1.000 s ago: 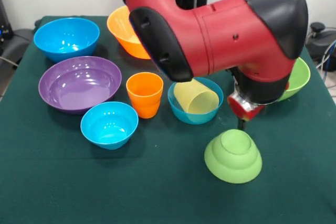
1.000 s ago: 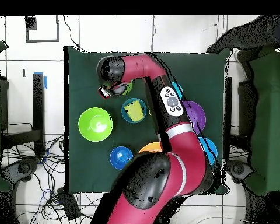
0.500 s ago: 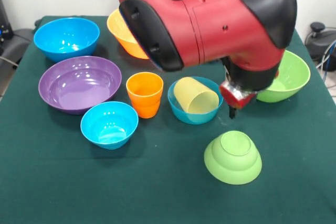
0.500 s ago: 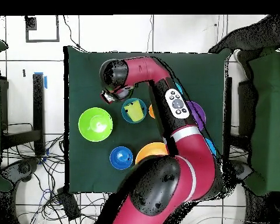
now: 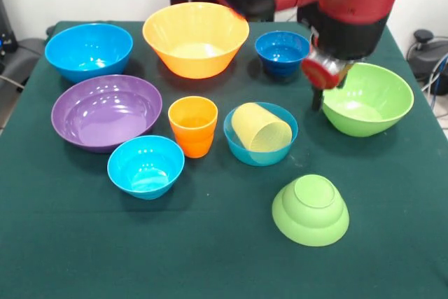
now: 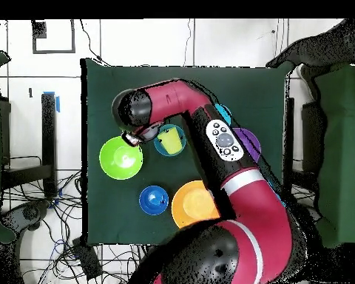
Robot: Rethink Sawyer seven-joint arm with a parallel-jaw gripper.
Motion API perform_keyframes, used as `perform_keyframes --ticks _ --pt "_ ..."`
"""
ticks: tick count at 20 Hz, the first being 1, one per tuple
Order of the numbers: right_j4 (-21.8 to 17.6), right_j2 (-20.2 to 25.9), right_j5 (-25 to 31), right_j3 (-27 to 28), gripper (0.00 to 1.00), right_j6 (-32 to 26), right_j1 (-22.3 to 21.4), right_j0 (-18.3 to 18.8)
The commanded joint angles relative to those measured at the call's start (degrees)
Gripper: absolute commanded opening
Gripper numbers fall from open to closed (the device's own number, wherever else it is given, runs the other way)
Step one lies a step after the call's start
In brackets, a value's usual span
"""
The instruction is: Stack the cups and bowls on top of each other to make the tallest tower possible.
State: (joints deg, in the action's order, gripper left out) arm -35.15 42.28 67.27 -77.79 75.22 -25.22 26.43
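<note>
1. Writing: none was legible.
2. Glossy plastic bowls sat on the green cloth surface [image 5: 84, 243]; the small lime bowl [image 5: 311, 209] lay inverted.
3. Translucent yellow cup [image 5: 261, 128] lay tipped inside a light blue bowl [image 5: 238, 146].
4. Hand [image 5: 316, 97] hung beside the large lime bowl [image 5: 367, 99]; its opening could not be told.

Glossy smooth plastic bowls [image 5: 195, 36]; translucent pale yellow cup [image 5: 261, 128]; matt green cloth over the table [image 5: 210, 243].

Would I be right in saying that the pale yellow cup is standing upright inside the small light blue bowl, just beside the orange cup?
Not quite: the pale yellow cup is not upright. The front view shows it lying tipped on its side inside the small light blue bowl, its open mouth facing the camera. The rest holds: that bowl sits just beside the orange cup.
</note>
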Motion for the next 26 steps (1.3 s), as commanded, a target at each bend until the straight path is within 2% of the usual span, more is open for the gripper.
perform_keyframes --ticks 1,5,12,26 --pt "-0.9 -3.3 -6.9 -9.2 1.0 4.5 -4.1 -0.1" --pt "-1.1 -4.1 -7.8 -7.3 1.0 3.5 -2.7 -0.3" --pt "-2.1 -5.1 -5.3 1.0 1.0 -0.6 3.6 -1.2" --pt "-0.3 -6.1 -4.4 -0.9 1.0 1.0 1.8 -0.9"
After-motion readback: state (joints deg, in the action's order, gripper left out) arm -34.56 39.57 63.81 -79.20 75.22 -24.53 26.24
